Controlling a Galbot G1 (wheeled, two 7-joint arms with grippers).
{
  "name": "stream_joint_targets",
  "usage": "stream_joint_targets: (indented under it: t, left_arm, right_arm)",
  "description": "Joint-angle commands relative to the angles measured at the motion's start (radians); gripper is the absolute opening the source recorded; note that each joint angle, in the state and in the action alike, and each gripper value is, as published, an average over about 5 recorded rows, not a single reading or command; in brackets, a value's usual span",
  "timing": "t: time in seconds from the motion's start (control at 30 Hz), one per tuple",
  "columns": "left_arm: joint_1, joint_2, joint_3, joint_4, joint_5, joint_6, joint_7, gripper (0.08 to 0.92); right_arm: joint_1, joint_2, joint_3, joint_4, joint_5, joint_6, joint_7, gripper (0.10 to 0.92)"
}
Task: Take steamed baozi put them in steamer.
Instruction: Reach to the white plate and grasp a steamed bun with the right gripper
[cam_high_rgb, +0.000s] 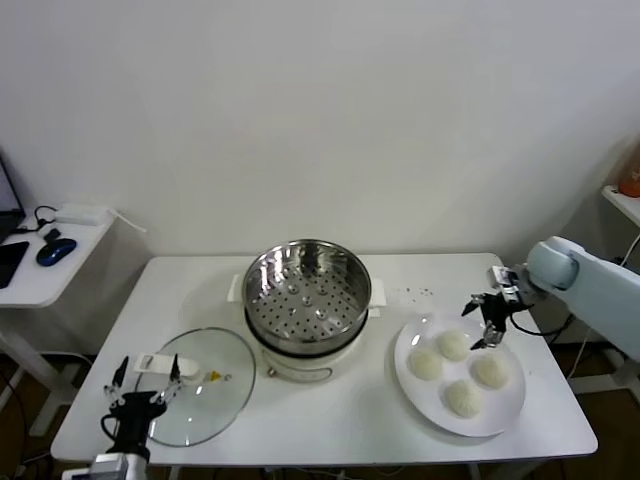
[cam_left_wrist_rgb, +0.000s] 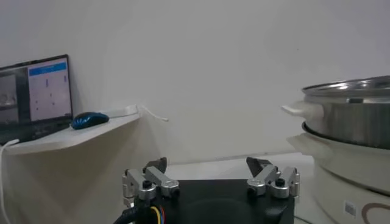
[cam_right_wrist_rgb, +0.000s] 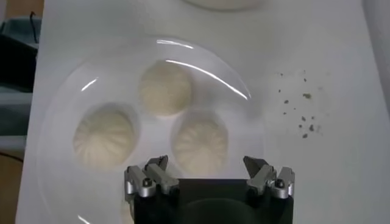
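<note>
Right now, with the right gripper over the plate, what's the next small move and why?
Probably lower the right gripper straight down onto the baozi beneath it, then close. Its fingers are open and empty above the white plate, where all four buns lie, and the steamer holds none. The left gripper sits parked and open by the glass lid.

a plain white wall (cam_high_rgb: 300, 110) fills the scene from nine to three o'clock behind a white rectangular table (cam_high_rgb: 330, 410) at centre. at nine o'clock a smaller white side desk (cam_high_rgb: 45, 275) holds a blue computer mouse (cam_high_rgb: 55, 251) and a lit laptop screen (cam_left_wrist_rgb: 36, 91). at three o'clock a white shelf edge (cam_high_rgb: 622, 205) carries an orange object (cam_high_rgb: 630, 180). soft, even light, no hard shadows.
</note>
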Motion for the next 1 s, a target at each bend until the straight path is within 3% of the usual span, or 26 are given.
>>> stream_joint_targets:
  t: [0.03, 1.0]
  left_arm:
    - [-0.010, -0.001, 0.000, 0.004, 0.002, 0.010, 0.001, 0.823]
    - [-0.015, -0.009, 0.002, -0.005, 0.005, 0.019, 0.000, 0.823]
  right_arm:
    - [0.001, 0.081, -0.058, -0.066, -0.018, -0.004, -0.007, 0.823]
    - [-0.063, 0.110, 0.023, -0.112, -0.072, 0.004, 0.005, 0.823]
